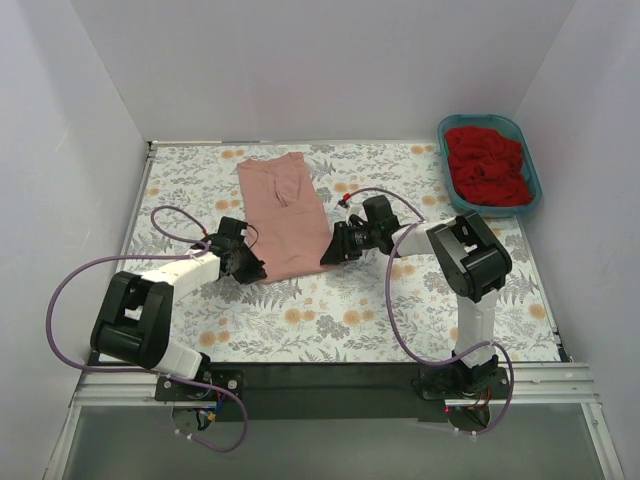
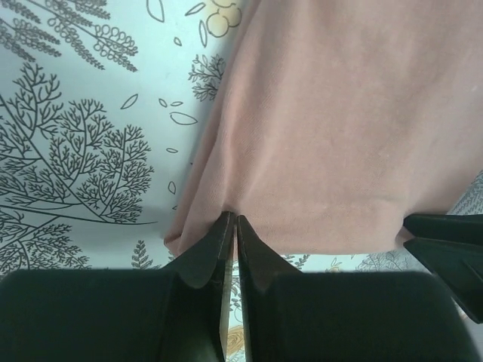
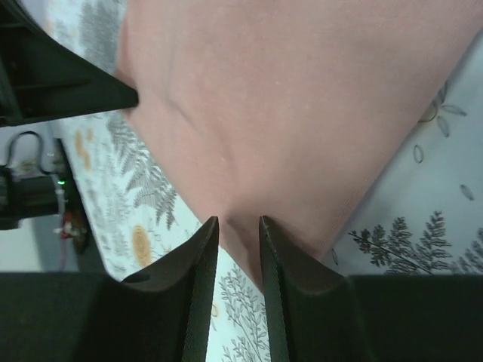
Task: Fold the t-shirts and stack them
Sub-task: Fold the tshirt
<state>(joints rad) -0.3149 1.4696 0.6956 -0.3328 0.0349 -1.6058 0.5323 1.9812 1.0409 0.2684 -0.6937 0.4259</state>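
Your left pincer [image 2: 232, 220]: clenched on near hem of pink shirt [image 1: 283, 210], cloth puckering at tips. Your right pincer [image 3: 232, 222]: released, fingers apart, straddling shirt's near right corner. Pink shirt lies as narrow folded strip, flat on floral cloth [image 1: 350, 310], mid-table, between both arms. Red shirt [image 1: 488, 165] sits bunched in teal tub [image 1: 534, 180], far right corner, well apart from pincers.

White walls [image 1: 300, 60], floral tablecloth [image 1: 340, 320] (fern-printed)
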